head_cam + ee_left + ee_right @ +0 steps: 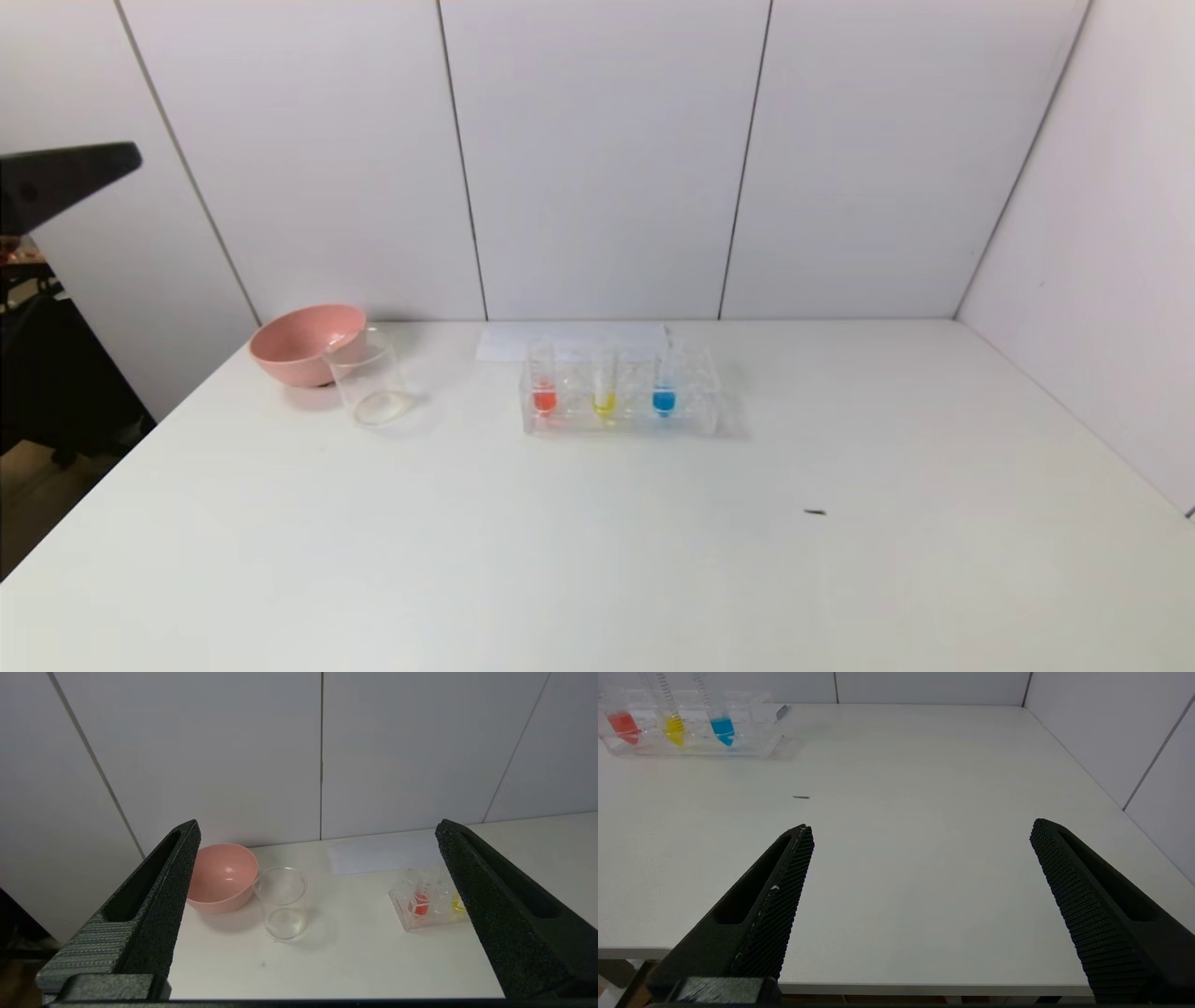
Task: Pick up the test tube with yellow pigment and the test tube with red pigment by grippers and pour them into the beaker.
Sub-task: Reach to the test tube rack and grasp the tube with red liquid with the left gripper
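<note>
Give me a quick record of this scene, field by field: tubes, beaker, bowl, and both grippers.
rack: clear plastic tube rack on the white table, holding three tubes upright
red tube: slim clear test tube with red pigment, at the rack's left end
yellow tube: clear test tube with yellow pigment, middle
blue tube: clear blue-tipped tube, right end
beaker: clear glass beaker, looks empty, left of the rack
bowl: pink bowl, right behind the beaker
left gripper: open, empty, short of the table
right gripper: open, empty, over the table's near edge
</note>
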### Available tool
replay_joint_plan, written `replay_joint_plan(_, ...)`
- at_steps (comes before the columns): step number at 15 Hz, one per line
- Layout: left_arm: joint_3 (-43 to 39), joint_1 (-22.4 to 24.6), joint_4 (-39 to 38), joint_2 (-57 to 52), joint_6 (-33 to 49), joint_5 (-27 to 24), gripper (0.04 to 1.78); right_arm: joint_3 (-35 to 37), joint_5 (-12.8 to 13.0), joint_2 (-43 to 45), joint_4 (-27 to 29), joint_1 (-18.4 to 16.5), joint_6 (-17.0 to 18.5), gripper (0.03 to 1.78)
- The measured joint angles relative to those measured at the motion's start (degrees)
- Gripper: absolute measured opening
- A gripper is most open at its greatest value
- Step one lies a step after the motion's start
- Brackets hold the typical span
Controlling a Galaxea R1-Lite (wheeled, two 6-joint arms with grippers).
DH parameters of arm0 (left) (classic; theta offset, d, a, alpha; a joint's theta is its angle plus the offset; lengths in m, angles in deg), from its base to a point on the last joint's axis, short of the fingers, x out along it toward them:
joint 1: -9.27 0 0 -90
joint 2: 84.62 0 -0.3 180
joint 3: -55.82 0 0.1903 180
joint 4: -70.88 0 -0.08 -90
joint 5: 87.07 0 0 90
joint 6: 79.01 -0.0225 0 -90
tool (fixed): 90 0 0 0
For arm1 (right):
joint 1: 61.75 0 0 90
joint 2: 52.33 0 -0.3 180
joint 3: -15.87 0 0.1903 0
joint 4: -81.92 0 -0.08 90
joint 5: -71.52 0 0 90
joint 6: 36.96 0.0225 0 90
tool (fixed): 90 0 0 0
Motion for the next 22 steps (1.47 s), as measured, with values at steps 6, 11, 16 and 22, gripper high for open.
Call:
replay_joint_plan(6, -6.81, -2.4, -11.4, 7.74, 0.9, -0.02, 1.76, 0.0, 0.0, 0.0, 0.0, -0.05, 0.02, 1.7)
replay_joint_plan(11, -11.01, -4.41, -20.46, 14.75, 1.62, 0.02, 1.76, 0.0, 0.0, 0.0, 0.0, 0.0, 0.02, 1.7)
replay_joint_plan(16, -14.14, -6.64, -28.01, 21.27, 1.95, 0.12, 1.76, 0.0, 0.0, 0.0, 0.0, -0.02, 0.0, 1.7)
replay_joint_plan(22, -16.63, -9.16, -37.33, 28.2, 2.23, 0.45, 1.76, 0.0, 0.0, 0.0, 0.0, 0.0, 0.02, 1.7)
